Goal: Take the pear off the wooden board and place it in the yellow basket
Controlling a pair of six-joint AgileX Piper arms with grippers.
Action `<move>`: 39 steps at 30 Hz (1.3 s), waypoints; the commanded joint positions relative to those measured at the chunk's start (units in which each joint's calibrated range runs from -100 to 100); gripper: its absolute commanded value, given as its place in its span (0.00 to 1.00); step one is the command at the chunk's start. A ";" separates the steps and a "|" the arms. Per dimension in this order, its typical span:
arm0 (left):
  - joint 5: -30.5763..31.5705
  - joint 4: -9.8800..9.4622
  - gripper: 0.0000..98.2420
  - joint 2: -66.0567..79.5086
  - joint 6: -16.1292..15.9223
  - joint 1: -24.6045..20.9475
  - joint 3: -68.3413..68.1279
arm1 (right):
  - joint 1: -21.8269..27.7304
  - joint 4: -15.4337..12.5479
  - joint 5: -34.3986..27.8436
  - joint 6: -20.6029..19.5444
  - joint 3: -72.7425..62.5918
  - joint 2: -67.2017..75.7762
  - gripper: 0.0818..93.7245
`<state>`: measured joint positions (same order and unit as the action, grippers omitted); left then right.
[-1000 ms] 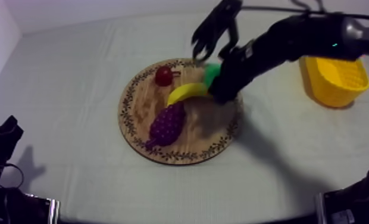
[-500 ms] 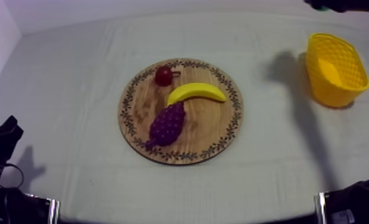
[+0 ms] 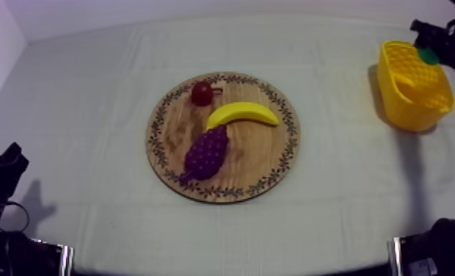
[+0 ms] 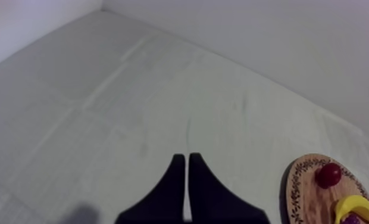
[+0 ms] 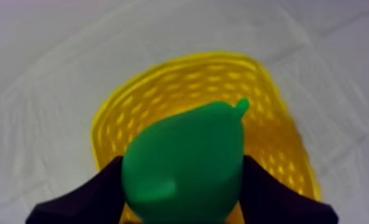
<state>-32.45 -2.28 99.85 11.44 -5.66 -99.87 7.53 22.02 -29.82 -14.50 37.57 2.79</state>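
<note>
My right gripper is at the upper right of the top view, above the far rim of the yellow plastic lattice basket. Its two black fingers are clenched round the smooth green toy pear, one finger on each flank. In the right wrist view the pear's stalk end points away from me. The pear hangs over the open mouth of the basket, clear of its woven floor. I cannot tell whether it touches the rim.

My left gripper sits low at the lower left of the top view, well apart from everything else. Its fingers lie pressed together in a narrow wedge with nothing between them, over bare grey-white cloth.

The round wooden board with the dark leaf-patterned rim lies in the middle of the cloth-covered table, well to the left of the basket. On it lie three toy fruits:
- a curved yellow banana across the centre;
- a purple bunch of grapes just below the banana, its upper end touching or nearly touching it;
- a small red fruit near the board's upper edge, apart from the banana.

Only open cloth with faint fold creases lies between the board and the basket, and a soft shadow falls on the cloth below the basket.
</note>
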 commanded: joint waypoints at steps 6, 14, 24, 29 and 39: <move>-0.05 0.00 0.00 -0.02 0.01 -0.02 -0.02 | 0.16 -1.70 -0.05 5.98 1.40 -2.74 0.42; -0.05 0.00 0.00 -0.02 0.01 -0.02 -0.02 | 0.69 -2.56 0.28 6.62 2.09 -4.02 0.43; -0.05 0.00 0.00 -0.02 0.01 -0.02 -0.02 | 0.74 -2.84 0.53 6.70 2.65 -4.38 0.43; -0.05 0.00 0.00 -0.02 0.01 -0.02 -0.02 | 0.74 -3.01 0.78 7.07 3.15 -4.71 0.49; -0.05 0.00 0.00 -0.02 0.01 -0.02 -0.02 | 0.95 -0.45 0.66 3.49 3.64 -3.89 0.64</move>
<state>-32.45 -2.28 99.85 11.44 -5.66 -99.87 8.49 21.43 -29.00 -10.59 41.14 -1.14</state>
